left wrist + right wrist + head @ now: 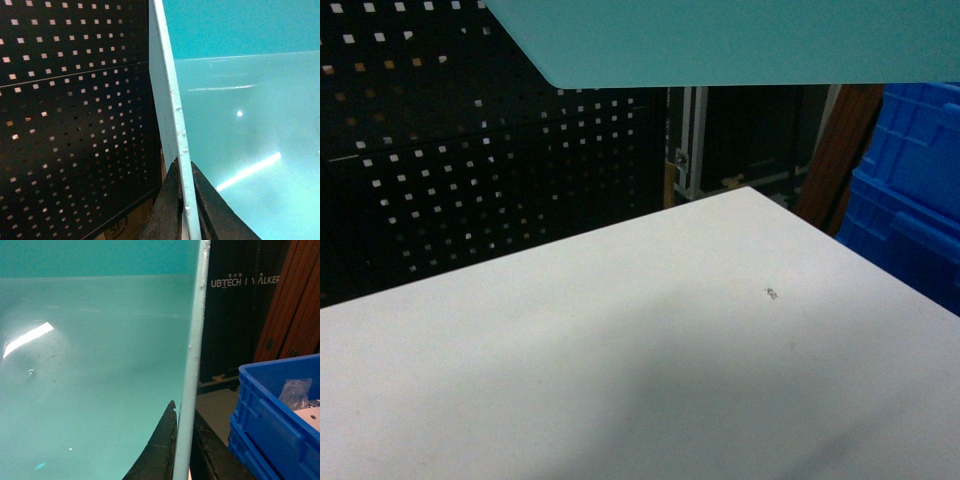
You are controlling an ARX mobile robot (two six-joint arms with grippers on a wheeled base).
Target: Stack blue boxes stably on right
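White table in front — black pegboard behind, dark-blue crates right, wooden panel.

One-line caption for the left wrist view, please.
Left pincer clamps the turquoise tub by its rim, beside a black pegboard.

Workshop, black pegboard, dark-blue crates

The tub clamped in the black left gripper is glossy turquoise, its rim paler. Outside that gripper stands a black pegboard dotted with square holes. Beside the black right gripper, dark-blue crates; behind them a black panel with white lettering. The table is plain white.
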